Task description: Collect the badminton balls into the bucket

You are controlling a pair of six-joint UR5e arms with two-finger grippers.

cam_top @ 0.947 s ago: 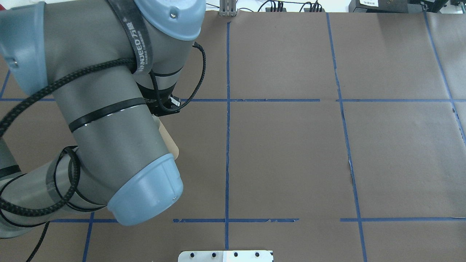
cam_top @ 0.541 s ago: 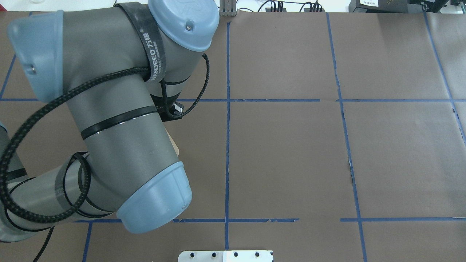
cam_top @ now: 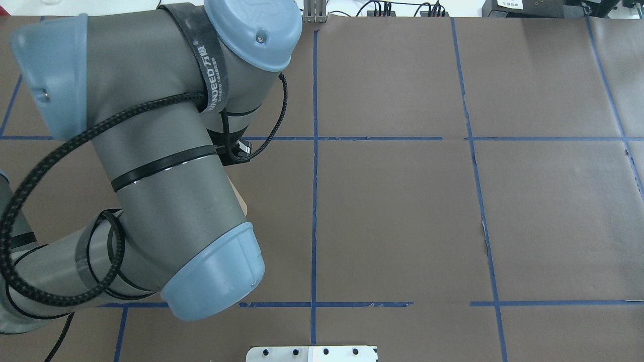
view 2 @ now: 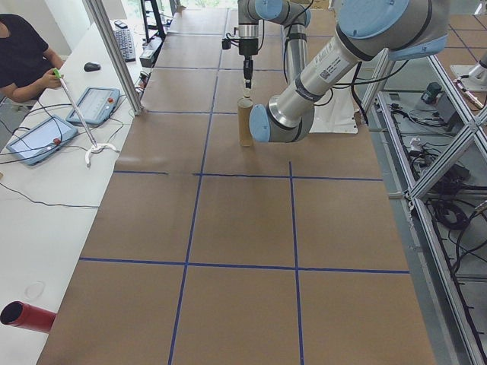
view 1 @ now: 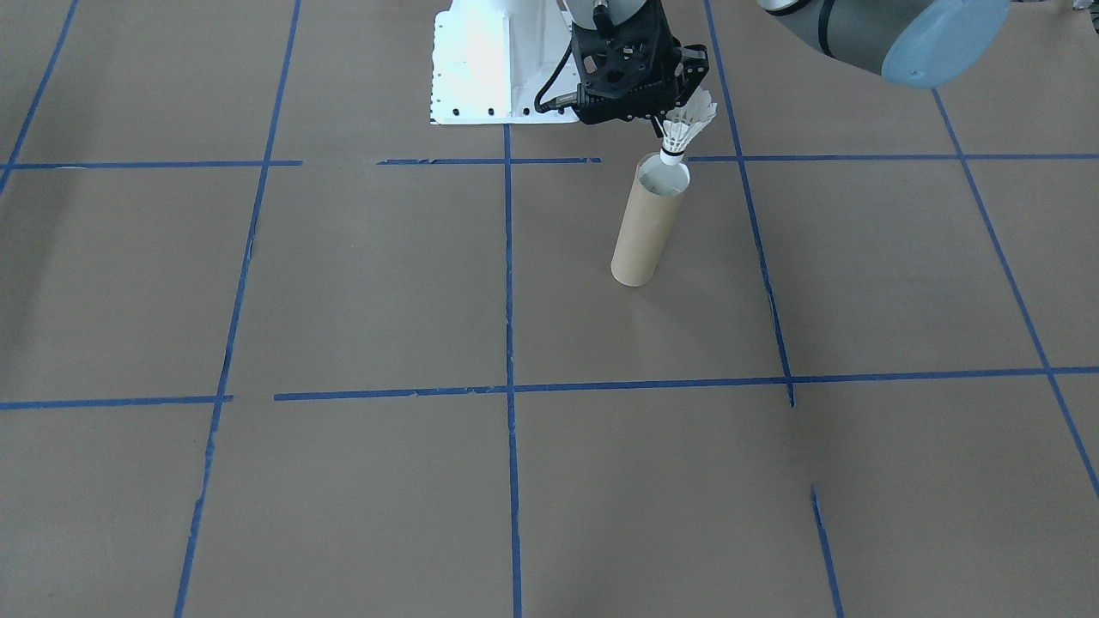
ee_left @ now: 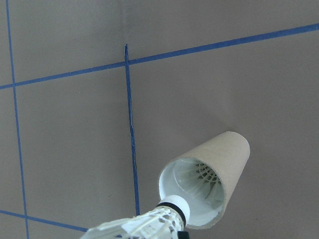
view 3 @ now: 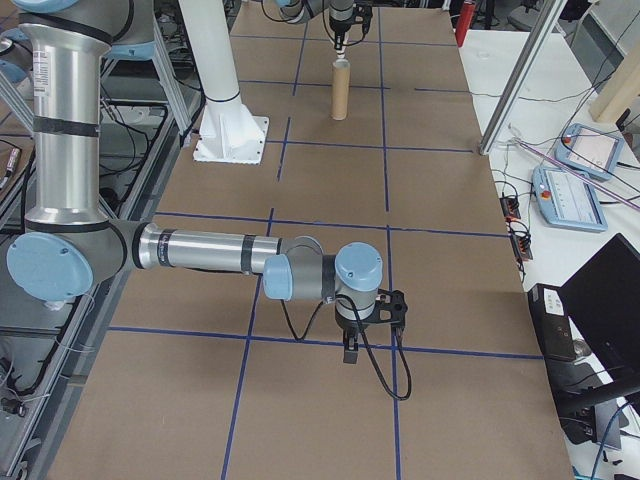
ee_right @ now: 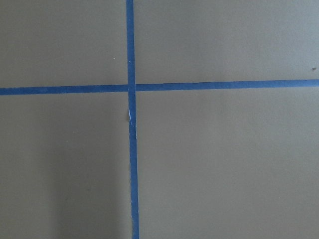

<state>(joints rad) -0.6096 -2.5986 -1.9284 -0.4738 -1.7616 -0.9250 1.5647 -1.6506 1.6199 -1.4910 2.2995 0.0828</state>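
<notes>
My left arm has barely shifted since the earlier frame; its gripper (view 1: 683, 107), top centre, pinches the shuttlecock (view 1: 684, 130) cork-down over the tube (view 1: 650, 220) mouth to drop straight; right gripper empty.

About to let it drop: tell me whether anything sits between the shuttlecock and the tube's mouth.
Nothing visible does. The shuttlecock, held by the left gripper, hangs cork-down right over the tube's open mouth. Another shuttlecock already lies deep inside.

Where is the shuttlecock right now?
In the front-facing view the shuttlecock hangs cork-down in the left claw, its tip just at the mouth of the upright cardboard tube, right of the white metal base.
</notes>
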